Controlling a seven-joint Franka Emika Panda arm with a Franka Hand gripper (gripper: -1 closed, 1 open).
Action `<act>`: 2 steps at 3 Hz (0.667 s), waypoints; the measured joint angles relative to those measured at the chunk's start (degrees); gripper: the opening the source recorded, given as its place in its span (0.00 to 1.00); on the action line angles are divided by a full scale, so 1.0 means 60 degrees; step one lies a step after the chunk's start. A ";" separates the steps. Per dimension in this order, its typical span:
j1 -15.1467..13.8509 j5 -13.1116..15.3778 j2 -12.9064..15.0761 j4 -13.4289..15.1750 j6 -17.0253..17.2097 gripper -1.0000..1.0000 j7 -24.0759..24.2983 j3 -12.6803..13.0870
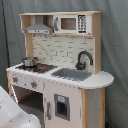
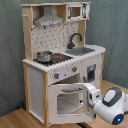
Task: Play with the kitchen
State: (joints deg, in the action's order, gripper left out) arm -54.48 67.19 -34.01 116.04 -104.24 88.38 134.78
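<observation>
Kitchen upright on wooden floor; oven door ajar, swung outward. Gripper at door's free edge; finger state cannot tell. Pot on stovetop.
</observation>
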 joint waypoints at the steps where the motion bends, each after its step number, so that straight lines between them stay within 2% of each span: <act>1: 0.0039 0.0059 -0.0034 -0.0463 0.0551 1.00 -0.0819 -0.0007; 2: 0.0083 0.0175 0.0113 -0.0855 0.1195 1.00 -0.2069 -0.0107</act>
State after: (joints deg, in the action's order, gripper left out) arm -53.98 68.24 -33.33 110.90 -97.07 75.97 134.13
